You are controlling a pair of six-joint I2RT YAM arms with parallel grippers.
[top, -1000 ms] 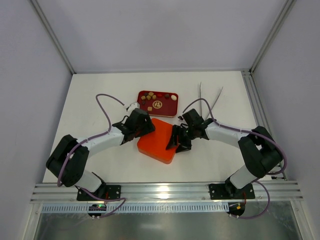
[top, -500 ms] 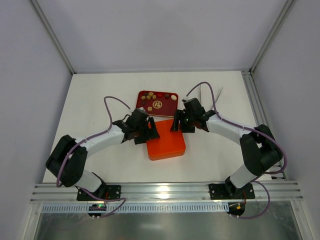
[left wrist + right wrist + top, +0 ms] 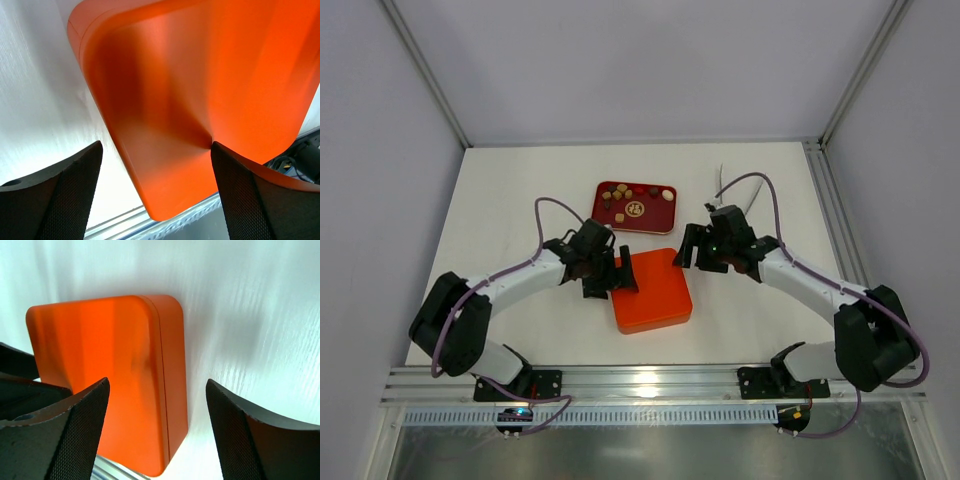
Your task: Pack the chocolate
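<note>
The chocolate [image 3: 620, 190], several small brown, tan and cream pieces, lies in the dark red tray [image 3: 660, 218] at the back centre. The orange box [image 3: 654, 294] lies closed and flat in front of the tray. My left gripper [image 3: 620, 278] is open at the box's left edge. In the left wrist view [image 3: 155, 197] one finger [image 3: 260, 195] touches the box lid [image 3: 200, 85] and the other hangs over the table. My right gripper [image 3: 688, 250] is open and empty just beyond the box's far right corner. The right wrist view [image 3: 157, 432] shows the box [image 3: 115, 370] below it.
Thin metal rods [image 3: 722, 178] lie behind the right arm, partly hidden by its cable. The metal rail [image 3: 650, 385] runs along the table's near edge. Grey walls close the table [image 3: 500, 190] on three sides.
The orange box has turned from a skewed pose to lie nearly square and shifted slightly right. The right gripper left the box's right edge and moved back and right. The left gripper followed the box's left edge.
</note>
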